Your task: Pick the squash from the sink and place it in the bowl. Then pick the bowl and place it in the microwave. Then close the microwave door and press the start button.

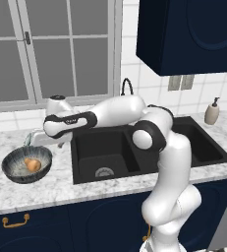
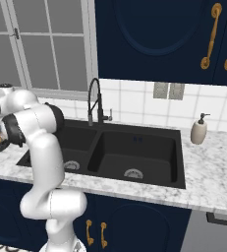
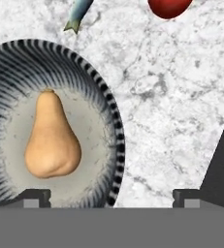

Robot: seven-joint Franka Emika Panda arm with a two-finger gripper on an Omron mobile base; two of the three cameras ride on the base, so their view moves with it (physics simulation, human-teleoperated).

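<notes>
Gripper (image 3: 111, 196), hand view: the two dark fingertips (image 3: 33, 196) stand wide apart at the lower edge with nothing between them, one over the bowl's near rim, the other over bare marble. Below them the squash (image 3: 51, 138) lies inside the bowl (image 3: 108, 131), narrow end pointing away; the bowl's left side is cut off by the frame. A red tomato (image 3: 169, 7) and a blue-grey fish are clipped at the top edge. Left base view: the bowl rests on the marble counter (image 1: 51, 189) left of the black sink (image 1: 110, 152), whose basins hold no visible items.
</notes>
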